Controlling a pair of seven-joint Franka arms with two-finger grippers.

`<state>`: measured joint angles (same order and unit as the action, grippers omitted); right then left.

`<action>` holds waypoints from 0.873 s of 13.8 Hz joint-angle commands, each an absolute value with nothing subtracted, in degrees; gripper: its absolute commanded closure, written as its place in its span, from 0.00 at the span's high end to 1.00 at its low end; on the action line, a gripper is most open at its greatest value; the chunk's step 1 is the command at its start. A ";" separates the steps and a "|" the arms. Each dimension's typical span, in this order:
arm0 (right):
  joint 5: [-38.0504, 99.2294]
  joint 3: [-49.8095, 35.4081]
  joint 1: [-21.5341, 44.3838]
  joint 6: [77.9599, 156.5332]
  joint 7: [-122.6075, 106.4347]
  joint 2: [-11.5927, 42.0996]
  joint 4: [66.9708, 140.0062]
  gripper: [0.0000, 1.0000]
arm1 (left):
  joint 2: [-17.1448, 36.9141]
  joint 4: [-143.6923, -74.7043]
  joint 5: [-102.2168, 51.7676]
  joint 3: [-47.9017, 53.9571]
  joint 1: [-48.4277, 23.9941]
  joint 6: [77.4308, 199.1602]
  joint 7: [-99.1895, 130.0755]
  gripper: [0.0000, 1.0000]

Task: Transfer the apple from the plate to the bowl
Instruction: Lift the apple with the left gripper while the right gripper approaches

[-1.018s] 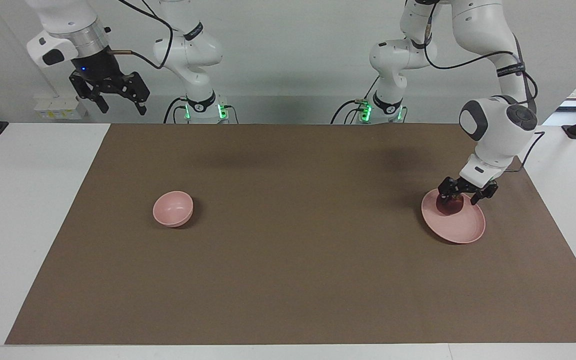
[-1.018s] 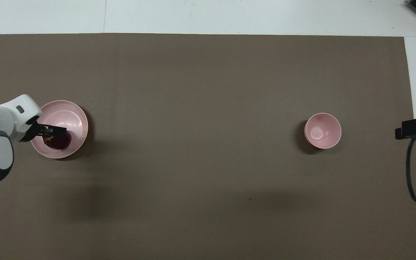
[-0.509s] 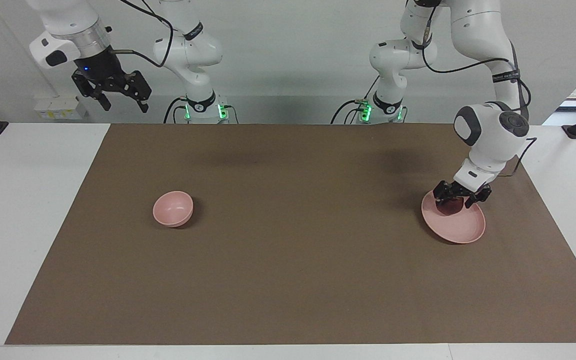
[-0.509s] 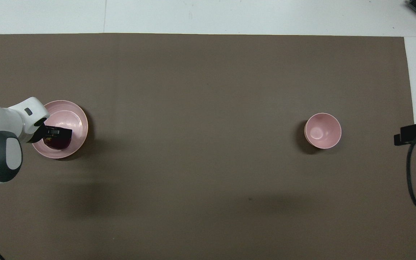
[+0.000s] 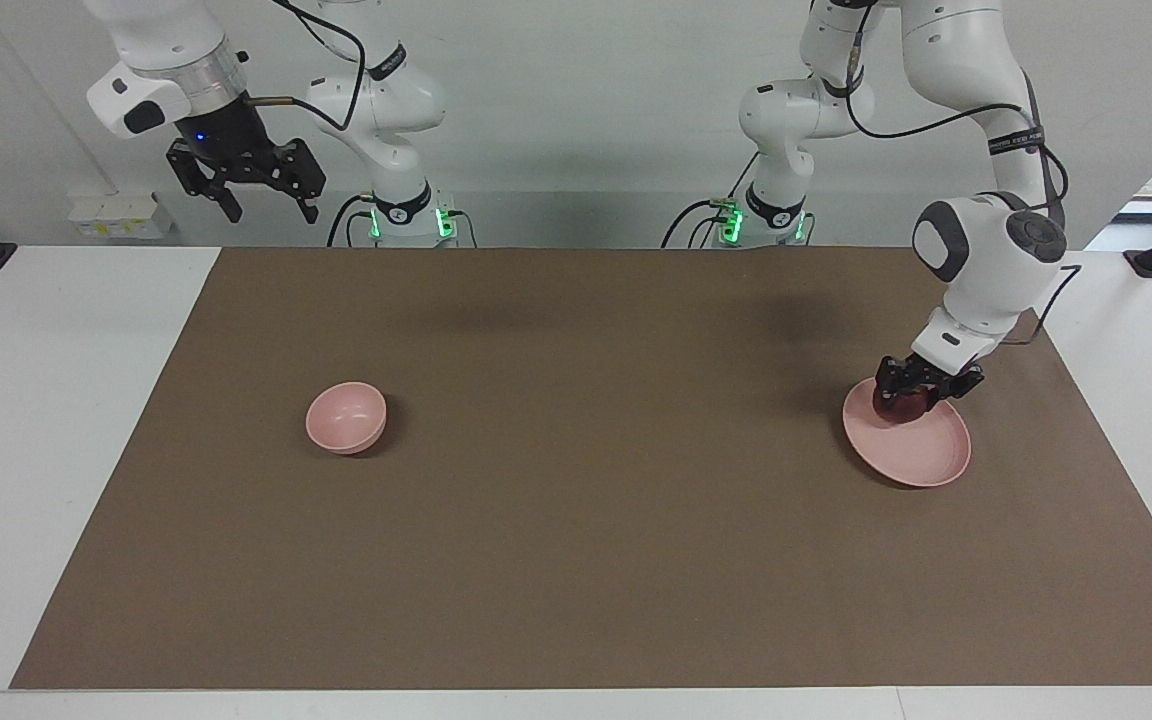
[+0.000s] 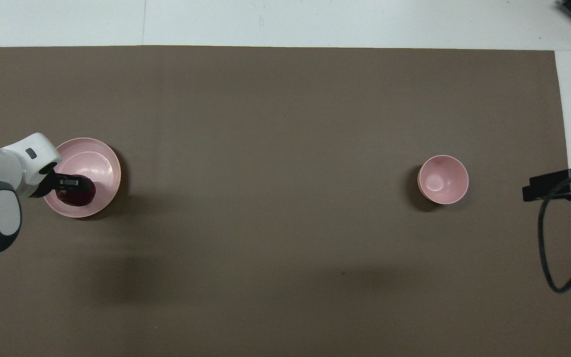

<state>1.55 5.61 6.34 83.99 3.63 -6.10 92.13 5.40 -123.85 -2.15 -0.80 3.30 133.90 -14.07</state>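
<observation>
Left end effector (image 5: 904, 398) clamped on small dark red apple (image 5: 898, 407), low on wide flat pink plate (image 5: 921, 450), ready for lifting toward small deep pink bowl (image 5: 346, 418). Right end effector (image 5: 261, 201) wide, moving aloft.

My left arm reaches down steeply at its own end of the surface, wrist bent, and my left gripper (image 5: 904, 398) is clamped on the apple (image 5: 898, 406). My right arm moves inward, raised high at its end, my right gripper (image 5: 261, 196) pointing down with its 2 fingers spread apart.
</observation>
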 commanded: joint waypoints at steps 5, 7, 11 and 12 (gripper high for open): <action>9.57 5.36 10.45 95.79 10.88 -3.96 98.09 1.00 | -1.31 -116.46 -7.97 -0.18 1.94 120.78 -12.31 0.00; 10.72 5.36 12.65 98.51 15.71 -1.42 98.09 1.00 | -2.72 -115.75 -13.77 -0.09 1.50 118.84 -12.30 0.00; 16.51 5.36 17.04 107.03 26.78 3.94 98.00 1.00 | -3.51 -115.05 -28.71 0.09 -1.92 115.40 -12.04 0.00; 18.52 5.36 17.83 108.79 28.81 5.17 98.00 1.00 | -3.52 -115.05 -31.26 0.09 -3.33 115.84 -11.34 0.00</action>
